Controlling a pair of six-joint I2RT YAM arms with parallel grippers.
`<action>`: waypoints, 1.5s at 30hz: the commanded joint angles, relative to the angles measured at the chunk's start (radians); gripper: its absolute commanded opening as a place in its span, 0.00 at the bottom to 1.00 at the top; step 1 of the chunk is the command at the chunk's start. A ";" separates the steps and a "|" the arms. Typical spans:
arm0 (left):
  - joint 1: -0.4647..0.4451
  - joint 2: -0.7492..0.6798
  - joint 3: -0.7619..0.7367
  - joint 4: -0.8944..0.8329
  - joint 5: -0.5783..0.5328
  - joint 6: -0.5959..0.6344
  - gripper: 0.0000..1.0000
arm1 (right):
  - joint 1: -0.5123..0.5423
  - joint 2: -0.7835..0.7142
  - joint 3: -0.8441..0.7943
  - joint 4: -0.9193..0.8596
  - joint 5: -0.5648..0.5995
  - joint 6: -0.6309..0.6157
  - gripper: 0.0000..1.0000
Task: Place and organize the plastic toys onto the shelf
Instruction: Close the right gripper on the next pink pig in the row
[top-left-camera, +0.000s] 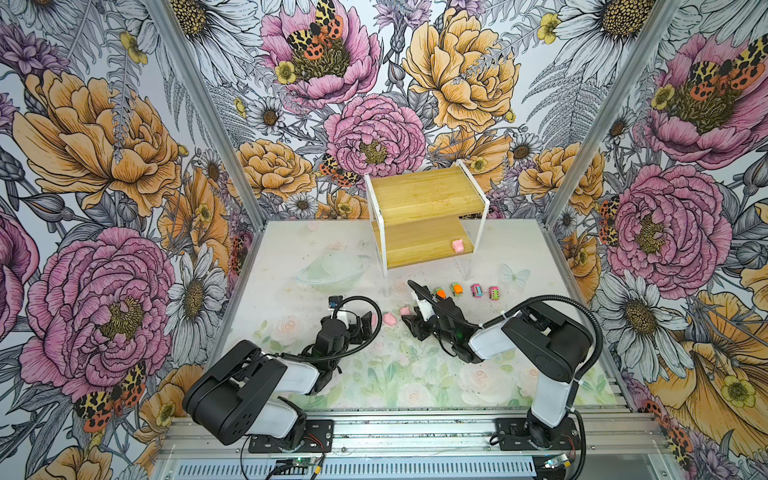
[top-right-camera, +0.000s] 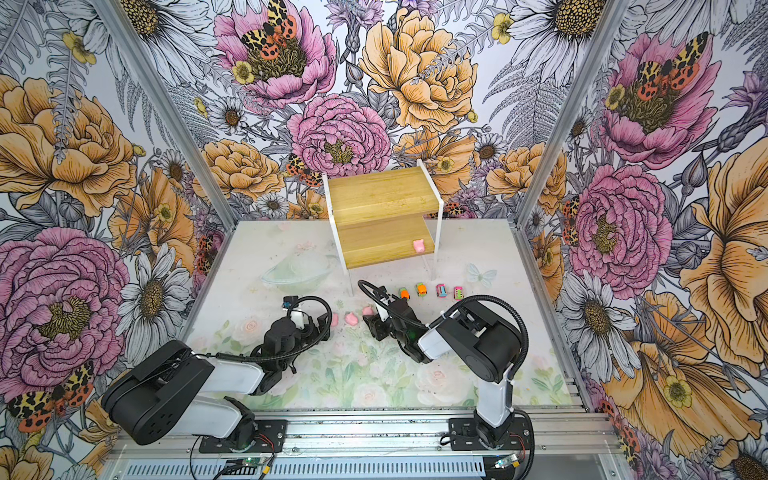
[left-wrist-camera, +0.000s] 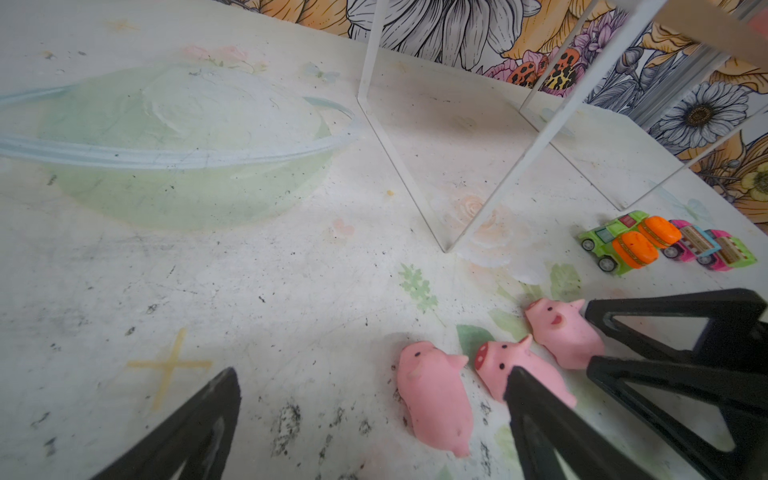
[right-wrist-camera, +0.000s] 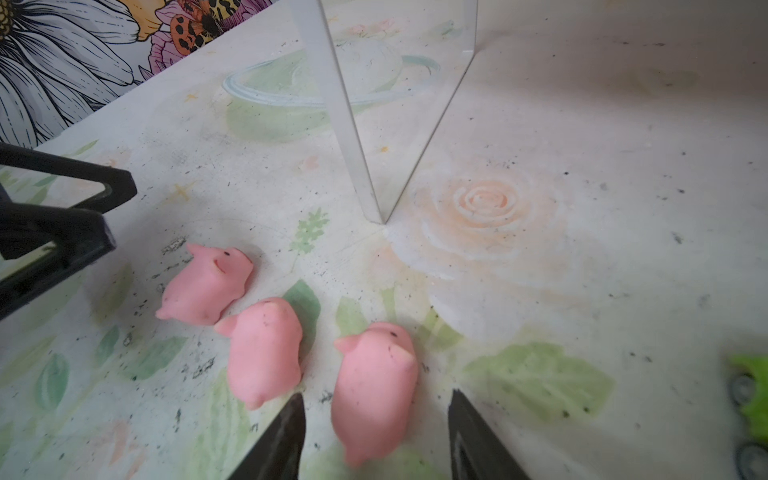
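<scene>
Rt pincer (right-wrist-camera: 376, 395) astride nearest pink pig (right-wrist-camera: 374, 365), small gap each side

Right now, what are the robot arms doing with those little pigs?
They're filling the shelf. One pig sits on its lower board. The right gripper has its open jaws either side of another pig on the table, not squeezing it. The left gripper hangs open by two more pigs. Four cars wait in a row near the shelf.
</scene>
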 joint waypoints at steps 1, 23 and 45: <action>-0.007 -0.010 -0.001 0.000 -0.014 -0.003 0.99 | 0.008 0.027 0.024 0.041 0.028 0.018 0.55; -0.007 -0.010 -0.003 0.008 -0.006 0.004 0.99 | 0.025 0.093 0.085 0.025 0.059 0.033 0.49; -0.007 -0.008 0.000 0.005 -0.004 0.006 0.99 | 0.021 0.008 0.060 0.013 0.091 0.070 0.35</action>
